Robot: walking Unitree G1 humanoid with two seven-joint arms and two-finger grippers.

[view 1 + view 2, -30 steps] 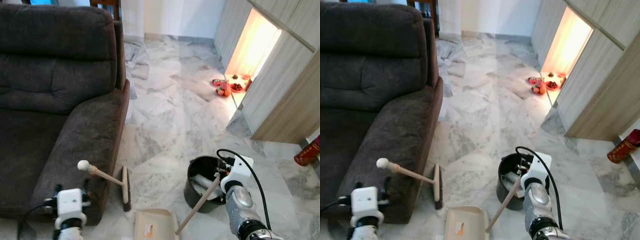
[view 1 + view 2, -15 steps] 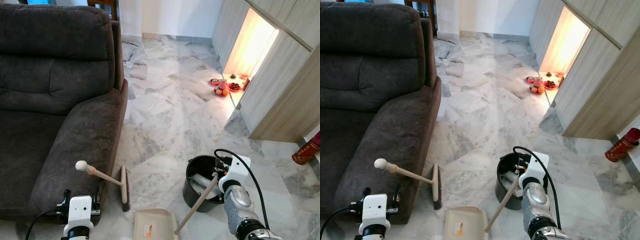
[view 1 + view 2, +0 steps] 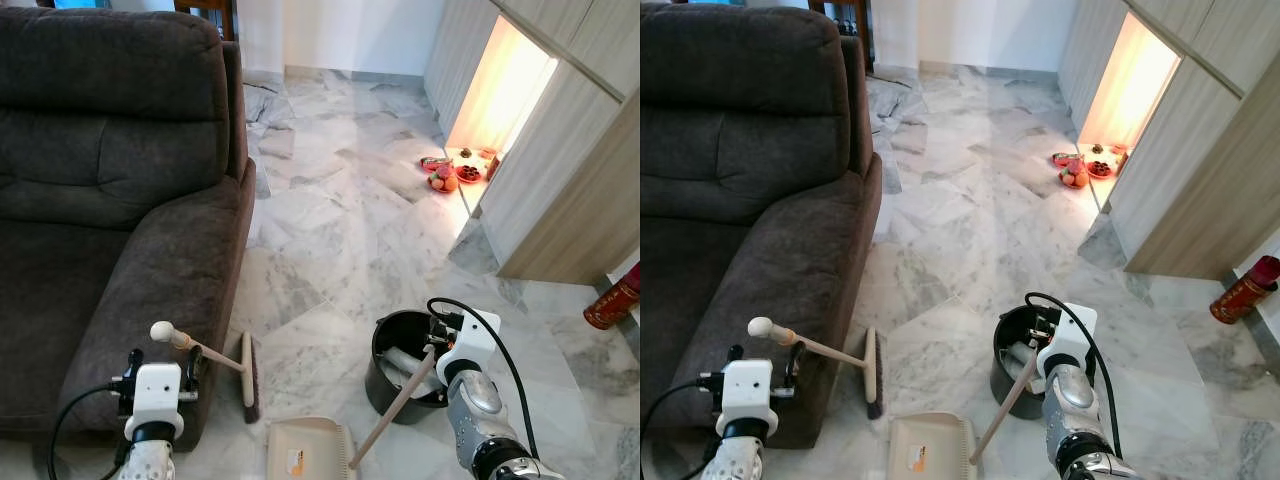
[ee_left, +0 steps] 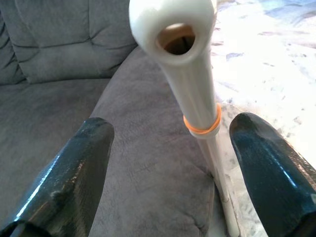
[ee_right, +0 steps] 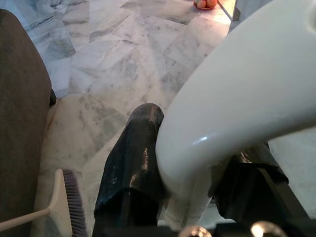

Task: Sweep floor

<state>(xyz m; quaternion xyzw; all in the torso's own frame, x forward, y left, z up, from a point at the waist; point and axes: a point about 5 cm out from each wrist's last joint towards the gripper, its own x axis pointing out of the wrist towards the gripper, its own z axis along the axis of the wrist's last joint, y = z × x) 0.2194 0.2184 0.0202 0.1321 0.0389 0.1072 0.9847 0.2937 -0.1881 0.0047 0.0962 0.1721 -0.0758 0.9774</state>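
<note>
Wooden and slender, the brush handle [image 4: 197,84] is leaning against the sofa arm [image 3: 170,270], its bristle head [image 3: 249,375] resting on the marble floor [image 3: 340,240] beside the couch. You are bringing your left gripper [image 4: 173,168] up to the knobbed end of that handle: in the left wrist view both black fingers [image 4: 74,173] are standing wide apart with the handle between them, not touching either one. Your right gripper [image 5: 192,192] is clamping the white grip of the dustpan handle [image 3: 395,405], and the dustpan [image 3: 308,448] is sitting on the floor just in front of the black bin [image 3: 405,365]. By my reading you are in the pick-up step, with the pan already secured and the brush not yet taken. The next move is calling for you to be advancing the left gripper so the handle sits deep between the fingers, then closing firmly below the knob, since the brush is only propped and could slide off the upholstery if nudged.
</note>
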